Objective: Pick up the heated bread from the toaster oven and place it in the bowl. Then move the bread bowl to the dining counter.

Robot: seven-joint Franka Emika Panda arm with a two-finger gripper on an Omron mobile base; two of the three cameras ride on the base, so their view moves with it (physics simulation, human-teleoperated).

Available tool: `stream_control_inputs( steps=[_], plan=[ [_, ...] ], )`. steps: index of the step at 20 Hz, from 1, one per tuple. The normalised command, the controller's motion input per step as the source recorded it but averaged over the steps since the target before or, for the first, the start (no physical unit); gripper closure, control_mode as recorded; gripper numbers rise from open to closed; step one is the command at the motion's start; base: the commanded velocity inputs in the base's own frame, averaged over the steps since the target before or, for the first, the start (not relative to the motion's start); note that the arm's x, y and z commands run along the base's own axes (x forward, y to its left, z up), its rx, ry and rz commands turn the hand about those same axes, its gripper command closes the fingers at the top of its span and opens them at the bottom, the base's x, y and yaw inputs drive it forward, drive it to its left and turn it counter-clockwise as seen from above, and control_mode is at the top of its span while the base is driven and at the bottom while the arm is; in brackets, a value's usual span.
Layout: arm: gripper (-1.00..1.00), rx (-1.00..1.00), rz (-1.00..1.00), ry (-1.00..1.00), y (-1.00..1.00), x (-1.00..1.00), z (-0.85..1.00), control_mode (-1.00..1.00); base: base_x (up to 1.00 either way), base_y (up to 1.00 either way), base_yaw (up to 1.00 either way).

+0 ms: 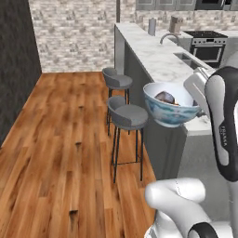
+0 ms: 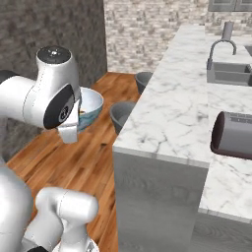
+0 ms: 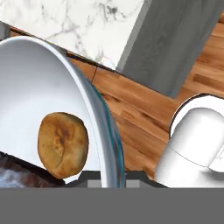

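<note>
We see the bowl point(image 1: 171, 108) held up in the air beside the near end of the dining counter point(image 1: 158, 58), above the wooden floor point(image 1: 60, 139) and close to the worktop's grey side. Its rim runs between the two fingertips point(image 3: 87, 176) of the end effector point(image 3: 106, 178), which is pressed together on the bowl's wall, one tip inside and one outside. From the right base camera the bowl point(image 2: 91, 108) shows partly behind the white arm, clear of the marble top point(image 2: 172, 103).

Inside the bowl point(image 3: 39, 100) lies a golden-brown roll point(image 3: 63, 144), resting on the white inner surface near the gripped edge. At the lower left corner of the hand camera a dark mottled patch of the heated bread point(image 3: 13, 173) appears, just beside the roll; in the left base camera a dark lump point(image 1: 166, 97) sits low in the bowl.

Two grey bar stools point(image 1: 128, 116) stand along the worktop's side, the nearer one just beside the bowl. Farther along the marble top are a sink with a curved tap point(image 2: 220, 49) and a dark cylindrical appliance point(image 2: 234, 134) lying near the right edge.
</note>
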Motion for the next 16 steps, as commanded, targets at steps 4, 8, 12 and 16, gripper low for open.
stream_control_inputs(
  steps=[4,8,12,16],
  plan=[
    [1.0,0.0,-0.42,0.07,-1.0,0.32,0.0,-1.0,0.0,0.0,0.0],
    [1.0,-0.04,-0.36,-0.12,-0.96,0.39,0.0,-1.0,0.0,0.0,0.0],
    [1.0,-0.04,-0.3,-0.16,-0.86,0.49,-0.1,-1.0,0.0,0.0,0.0],
    [1.0,-0.05,-0.17,-0.04,-0.31,0.98,-0.32,-1.0,0.0,0.0,0.0]
  ],
)
